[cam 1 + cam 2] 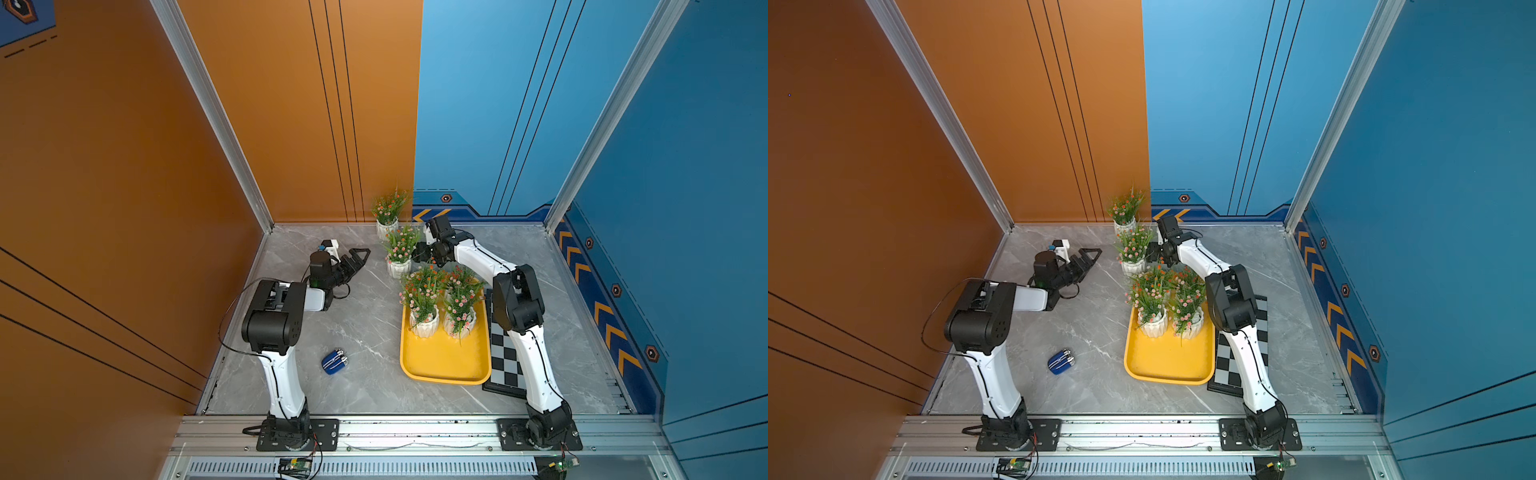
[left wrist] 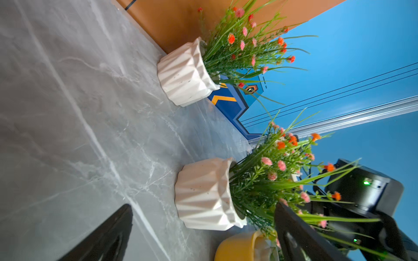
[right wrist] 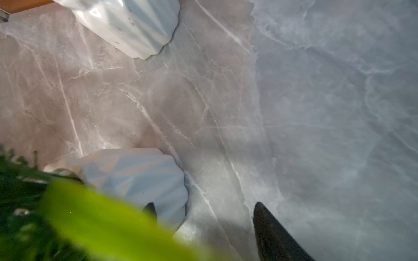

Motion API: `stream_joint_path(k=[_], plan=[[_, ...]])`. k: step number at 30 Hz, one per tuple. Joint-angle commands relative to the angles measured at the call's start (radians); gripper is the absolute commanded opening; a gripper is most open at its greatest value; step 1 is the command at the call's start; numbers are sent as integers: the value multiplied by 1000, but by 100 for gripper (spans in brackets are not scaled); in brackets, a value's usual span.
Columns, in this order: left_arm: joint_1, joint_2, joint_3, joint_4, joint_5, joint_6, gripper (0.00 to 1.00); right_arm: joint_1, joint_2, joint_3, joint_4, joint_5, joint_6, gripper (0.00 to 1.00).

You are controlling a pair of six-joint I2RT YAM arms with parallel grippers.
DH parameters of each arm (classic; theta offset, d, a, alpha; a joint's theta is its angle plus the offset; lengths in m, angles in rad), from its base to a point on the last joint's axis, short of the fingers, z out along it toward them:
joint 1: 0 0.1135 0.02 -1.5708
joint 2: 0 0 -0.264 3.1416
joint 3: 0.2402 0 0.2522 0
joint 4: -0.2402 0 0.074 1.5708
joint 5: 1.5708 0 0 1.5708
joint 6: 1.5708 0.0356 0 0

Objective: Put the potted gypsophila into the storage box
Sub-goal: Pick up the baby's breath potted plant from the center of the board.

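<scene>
**Reaching for the next pot.** The right gripper (image 1: pixel 419 253) comes in low beside a potted gypsophila (image 1: pixel 399 266). The plant stands on the grey marble-look table (image 1: pixel 365 324), near the middle of the table's far edge and just beyond the far end of the yellow storage box (image 1: pixel 444 357). The jaws stand well apart and have hold of nothing. In the right wrist view one fingertip (image 3: pixel 150 209) shows against the pot's white wall and the other over bare table; whether metal meets pot cannot be told.

A second pot (image 1: pixel 387 227) stands hard by the far edge. A third pot (image 1: pixel 424 326) and a fourth pot (image 1: pixel 459 326) sit side by side in the far half of the box. The left gripper (image 1: pixel 360 258) hangs over the table's far-left part, jaws wide open and empty. A chequered board (image 1: pixel 505 361) lies just beside the box, toward the table's right edge.

The faceted pot looks rigid and glossy, so it is likely to be smooth under the pads and to chip if knocked or dropped. The sprays look soft and springy and would offer no hold; they also hide the rim from above. The plant probably weighs little but carries its bulk high. The sound grip looks to be across the pot's wall, below the foliage, with the pot kept upright and lowered gently into the box's open near half.
</scene>
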Motion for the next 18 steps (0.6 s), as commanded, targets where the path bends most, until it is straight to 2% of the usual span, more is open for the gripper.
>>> stream_joint_path(k=[1,4,9,18], plan=[[-18,-48,-19,-25,-51,76,98,9,-26,27,6,-2,28,70],[-36,-61,-12,-83,-79,131,98,12,-50,14,1,11,43,70],[-25,-46,11,-98,-46,155,98,25,-69,1,-30,16,48,69],[-52,-107,107,-399,-3,350,98,37,-89,22,-41,18,66,67]])
